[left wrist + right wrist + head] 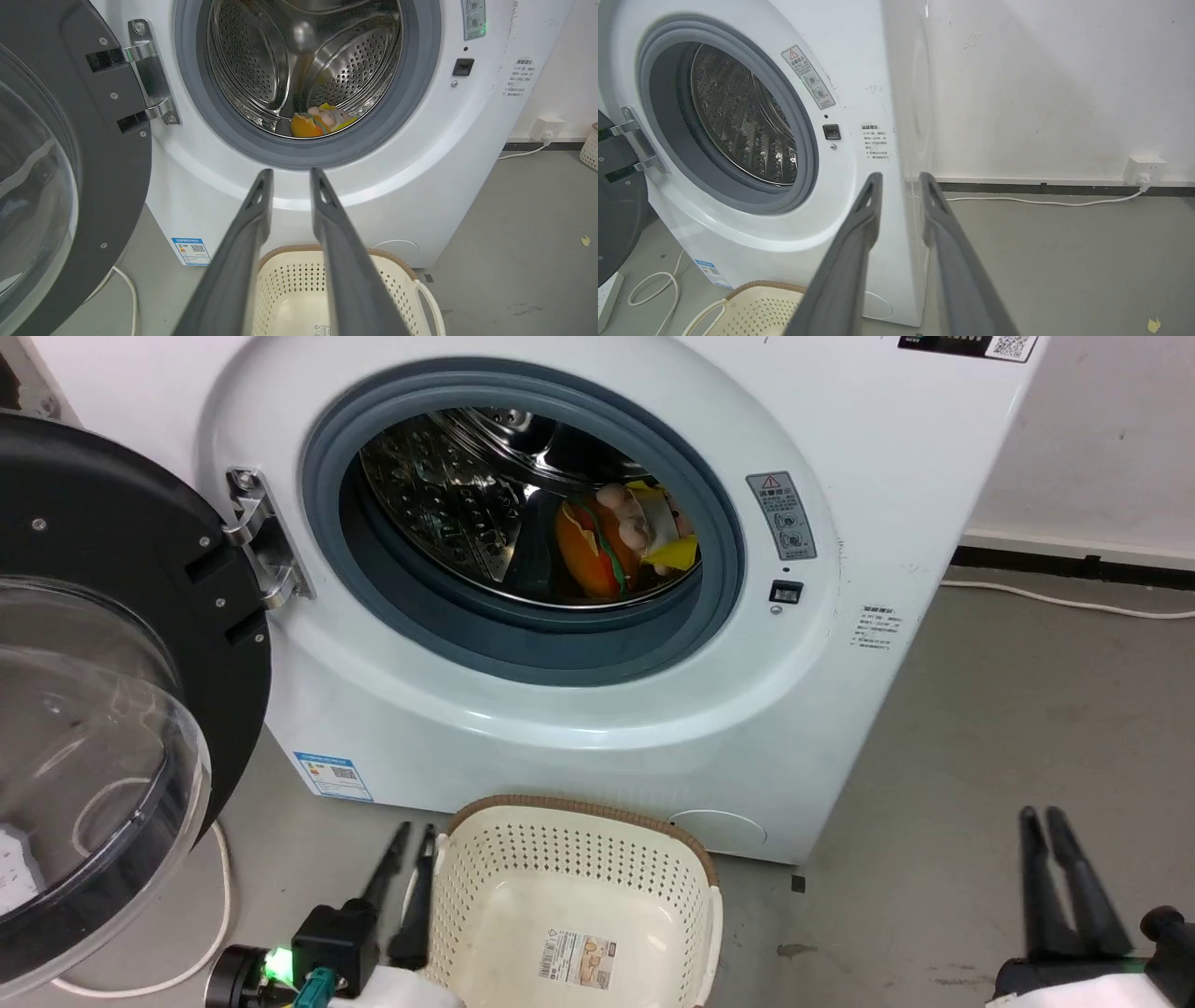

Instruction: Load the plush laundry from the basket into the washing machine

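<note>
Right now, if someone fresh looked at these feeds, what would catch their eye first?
The washing machine has its door wide open at the left, and low in the shiny drum lie the hamburger plush and the doll. In front on the floor sits the basket, just a sticker on its visible bottom. The left end effector hangs beside it, the right end effector at lower right, both holding nothing.

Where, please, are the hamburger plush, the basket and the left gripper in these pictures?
hamburger plush (579, 555): head view, orange bun.
basket (579, 804): head view, brown far rim.
left gripper (291, 172): left wrist view, its two grey fingers.
</note>
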`<state>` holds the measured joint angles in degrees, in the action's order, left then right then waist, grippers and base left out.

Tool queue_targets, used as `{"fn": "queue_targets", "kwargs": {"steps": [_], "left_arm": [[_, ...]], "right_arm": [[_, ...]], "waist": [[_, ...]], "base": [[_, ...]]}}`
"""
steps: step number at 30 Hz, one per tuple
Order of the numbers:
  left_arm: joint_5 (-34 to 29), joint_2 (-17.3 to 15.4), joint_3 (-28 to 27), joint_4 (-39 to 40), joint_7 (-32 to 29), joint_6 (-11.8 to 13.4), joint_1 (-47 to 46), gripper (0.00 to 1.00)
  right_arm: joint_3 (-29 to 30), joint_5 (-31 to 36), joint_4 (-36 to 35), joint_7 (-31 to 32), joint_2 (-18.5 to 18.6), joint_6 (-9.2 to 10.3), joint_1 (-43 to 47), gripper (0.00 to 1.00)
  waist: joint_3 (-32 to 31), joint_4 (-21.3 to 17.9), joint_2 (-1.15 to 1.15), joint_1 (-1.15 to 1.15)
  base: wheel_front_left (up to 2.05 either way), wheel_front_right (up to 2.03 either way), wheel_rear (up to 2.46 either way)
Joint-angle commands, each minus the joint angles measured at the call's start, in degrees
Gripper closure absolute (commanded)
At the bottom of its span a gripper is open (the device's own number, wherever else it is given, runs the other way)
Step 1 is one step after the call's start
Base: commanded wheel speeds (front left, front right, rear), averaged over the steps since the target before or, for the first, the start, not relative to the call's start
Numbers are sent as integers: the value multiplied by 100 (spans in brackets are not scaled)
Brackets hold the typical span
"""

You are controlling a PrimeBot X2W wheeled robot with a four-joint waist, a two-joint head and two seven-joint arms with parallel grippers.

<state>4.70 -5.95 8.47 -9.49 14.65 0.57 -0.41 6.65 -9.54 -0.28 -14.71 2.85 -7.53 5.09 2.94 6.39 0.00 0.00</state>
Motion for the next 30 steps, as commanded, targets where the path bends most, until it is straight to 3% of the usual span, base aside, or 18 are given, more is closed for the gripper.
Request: {"fn": "queue_targets", "kwargs": {"steps": [1, 30], "left_arm": [[1, -1, 0, 0, -2, 0, 0, 100], [-109, 71, -196, 220, -341, -13, 10, 100]], "right_arm": [[1, 0, 0, 2, 0, 0, -1, 100], [-153, 221, 7, 343, 1, 1, -119, 100]], "waist": [[-1, -1, 0, 0], [-69, -149, 0, 0]], "base": [[0, 0, 0], [0, 0, 0]]}}
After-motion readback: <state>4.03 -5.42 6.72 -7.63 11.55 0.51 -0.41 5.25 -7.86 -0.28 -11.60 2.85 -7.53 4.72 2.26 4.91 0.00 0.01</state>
